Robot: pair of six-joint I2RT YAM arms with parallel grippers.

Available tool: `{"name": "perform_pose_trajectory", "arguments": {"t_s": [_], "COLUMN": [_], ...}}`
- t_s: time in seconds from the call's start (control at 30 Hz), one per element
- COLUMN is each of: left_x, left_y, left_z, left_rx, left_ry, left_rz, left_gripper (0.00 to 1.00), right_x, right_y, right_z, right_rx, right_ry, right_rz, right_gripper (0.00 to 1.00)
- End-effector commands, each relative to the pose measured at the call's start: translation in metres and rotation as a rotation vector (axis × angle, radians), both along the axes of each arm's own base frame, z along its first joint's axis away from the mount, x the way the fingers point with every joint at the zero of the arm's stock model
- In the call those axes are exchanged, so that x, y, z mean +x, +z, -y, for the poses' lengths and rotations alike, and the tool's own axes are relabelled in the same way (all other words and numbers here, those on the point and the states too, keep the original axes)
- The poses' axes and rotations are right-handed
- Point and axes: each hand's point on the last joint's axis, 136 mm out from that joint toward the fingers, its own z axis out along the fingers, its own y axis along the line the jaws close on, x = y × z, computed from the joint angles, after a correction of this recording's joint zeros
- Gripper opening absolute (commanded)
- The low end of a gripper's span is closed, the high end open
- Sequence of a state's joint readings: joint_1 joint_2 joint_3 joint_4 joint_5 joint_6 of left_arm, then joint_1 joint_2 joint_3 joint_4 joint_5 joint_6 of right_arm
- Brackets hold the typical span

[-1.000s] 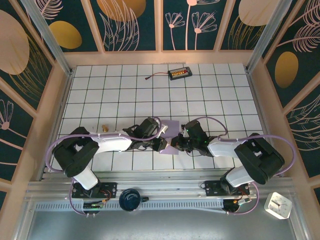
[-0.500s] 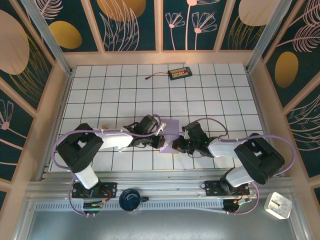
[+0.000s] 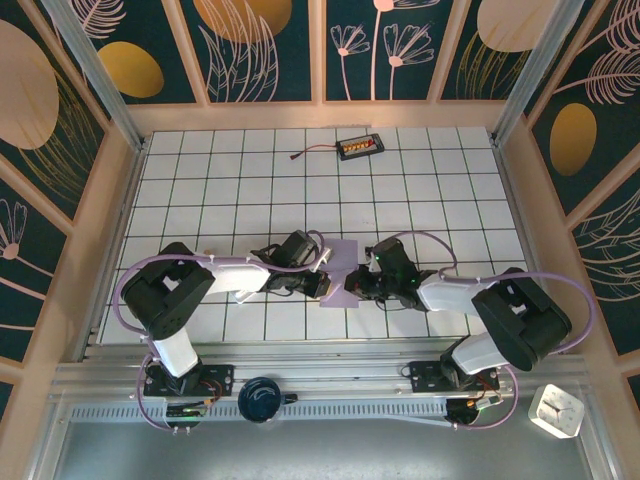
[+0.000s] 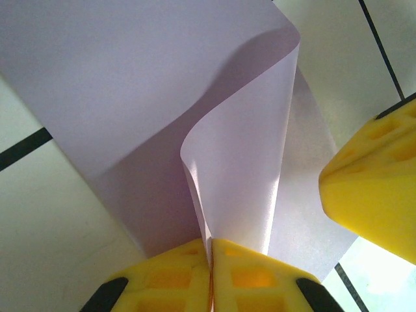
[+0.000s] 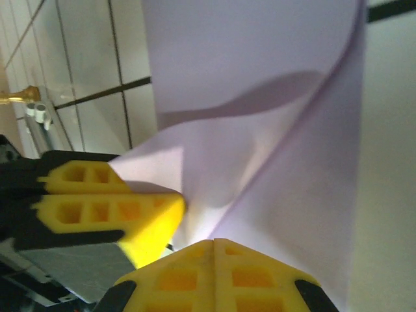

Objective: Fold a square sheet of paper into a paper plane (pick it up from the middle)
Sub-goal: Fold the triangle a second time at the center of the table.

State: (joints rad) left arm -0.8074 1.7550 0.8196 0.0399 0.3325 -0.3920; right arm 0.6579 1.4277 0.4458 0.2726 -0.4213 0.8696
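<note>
From above, you see the sheet of paper (image 3: 345, 256) on the table (image 3: 240, 170), just 6 o'clock of centre, between both arms. In the left wrist view, the left gripper (image 4: 211, 259) is pinched tight on the paper's curled edge. In the right wrist view, the right gripper (image 5: 214, 259) is closed and empty just over the paper.

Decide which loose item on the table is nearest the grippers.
The lavender paper sheet: the left gripper pinches it and the right gripper is closed and empty beside it, while the black connector box lies by the back edge.
</note>
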Motion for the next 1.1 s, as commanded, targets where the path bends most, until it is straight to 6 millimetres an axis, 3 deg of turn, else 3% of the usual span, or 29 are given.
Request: {"name": "perform_pose_trajectory", "arguments": {"t_s": [0.0,0.43,1.07], "left_x": [0.000,0.000,0.002], "left_y": [-0.004,-0.006,0.001], "left_z": [-0.003,-0.004,-0.009], "left_rx": [0.021,0.028,0.047], "left_ry": [-0.016,-0.016,0.001], "left_rz": [-0.013,-0.015,-0.001], "left_gripper": [0.08,0.08,0.11], "right_x": [0.018,0.033,0.022], "right_y": [0.021,0.004,-0.033], "right_z": [-0.014,-0.018,-0.003], "right_rx": [0.060,0.031,-0.033], "right_ry": [0.014,0.021,0.023], "right_rz": [0.066,0.060,-0.006], "right_gripper": [0.00,0.00,0.00]}}
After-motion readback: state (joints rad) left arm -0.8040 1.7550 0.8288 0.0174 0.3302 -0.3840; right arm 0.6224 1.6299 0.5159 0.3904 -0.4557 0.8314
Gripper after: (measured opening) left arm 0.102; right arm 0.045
